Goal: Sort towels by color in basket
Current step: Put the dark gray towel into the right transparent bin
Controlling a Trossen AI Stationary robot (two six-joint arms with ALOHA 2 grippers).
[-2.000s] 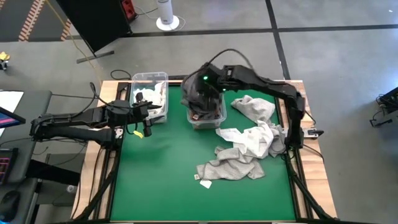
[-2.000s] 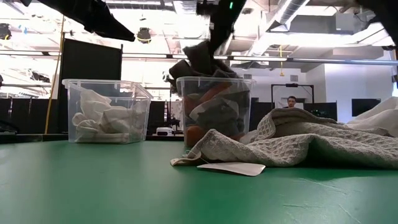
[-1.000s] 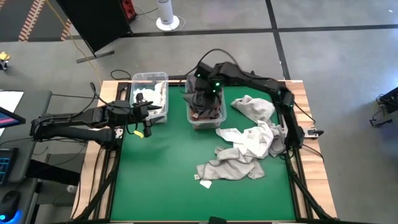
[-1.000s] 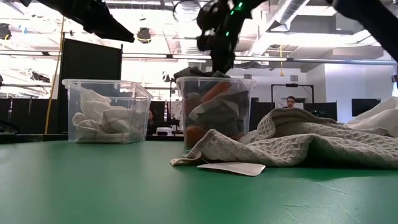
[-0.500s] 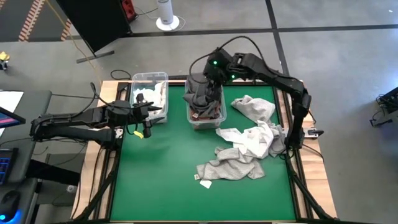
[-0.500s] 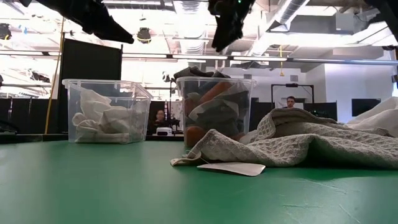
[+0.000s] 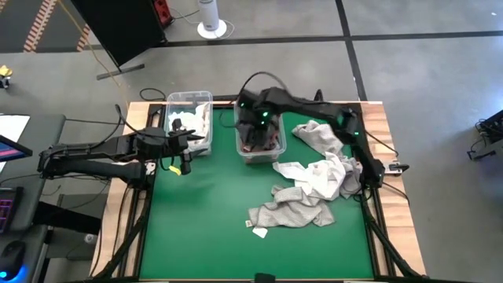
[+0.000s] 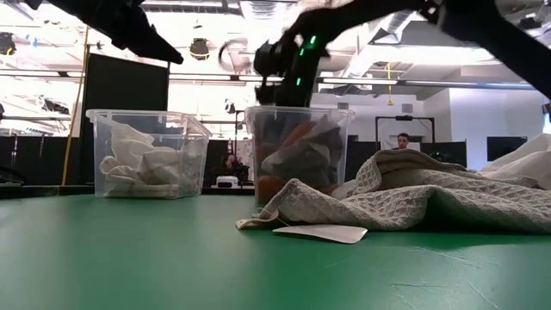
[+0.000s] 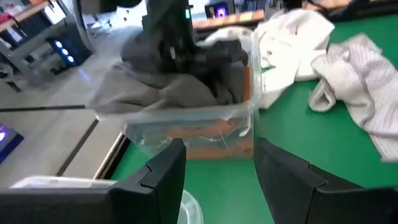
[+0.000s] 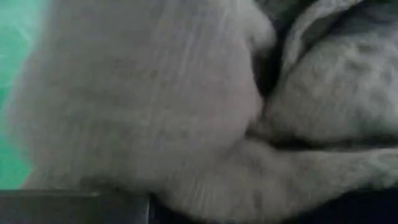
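Note:
A clear middle bin (image 7: 259, 148) holds dark grey towels (image 9: 168, 87) on top of a rust-orange one (image 9: 205, 130). My right gripper (image 7: 255, 124) reaches down into this bin's top (image 8: 297, 110), among the dark grey cloth, which fills the right wrist view (image 10: 186, 106). A second clear bin (image 7: 191, 122) to the left holds white towels (image 8: 142, 164). My left gripper (image 9: 221, 174) waits open beside that bin, above the table's left edge, empty. Light grey and white towels (image 7: 318, 174) lie heaped on the green table at the right.
A grey waffle towel (image 8: 413, 198) lies in front of the middle bin with a white tag (image 8: 318, 232) at its near edge. Another pale towel (image 7: 322, 134) lies at the far right. The green mat's near left (image 7: 204, 228) is bare. A person shows in the room behind.
My right gripper rose clear of the middle bin, leaving the dark grey towel heaped above the rim, then came back down into the bin's far left part. The dark cloth now sits lower, about level with the rim.

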